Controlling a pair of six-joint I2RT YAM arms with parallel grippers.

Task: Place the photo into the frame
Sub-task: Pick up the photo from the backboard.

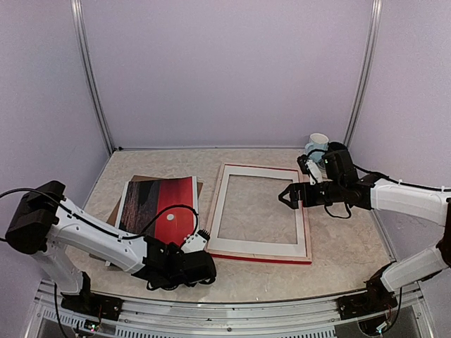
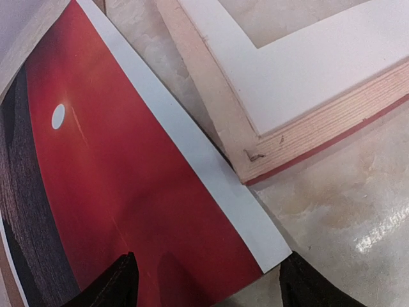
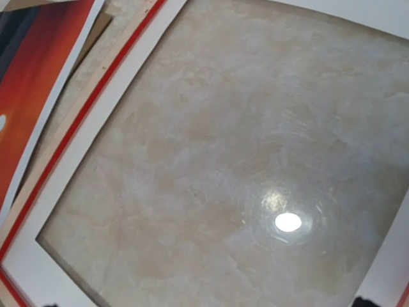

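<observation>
From above, the photo (image 1: 165, 204) is lying flat on the table (image 1: 345, 246), on top of a brown backing board (image 1: 139, 179), just left of the frame (image 1: 258, 257). The frame is also lying flat, with a white mat border (image 1: 262, 173) inside it and bare table showing through the opening. The left gripper (image 1: 199, 240) is sitting at the photo's near right corner. The right gripper (image 1: 287, 196) is hanging over the frame's right side. A mug (image 1: 318, 143) is standing near the back wall.

Through the left wrist camera, the two fingertips (image 2: 119, 288) are standing spread apart with the photo's (image 2: 128, 192) white-edged corner lying between them. The frame's pale wood corner (image 2: 332, 115) is sitting just beside that edge.

Through the right wrist camera, only the dark tips of the right gripper are showing at the bottom corners, spread wide. Below them, the mat border and the frame's red strip (image 3: 89, 116) are surrounding bare table.
</observation>
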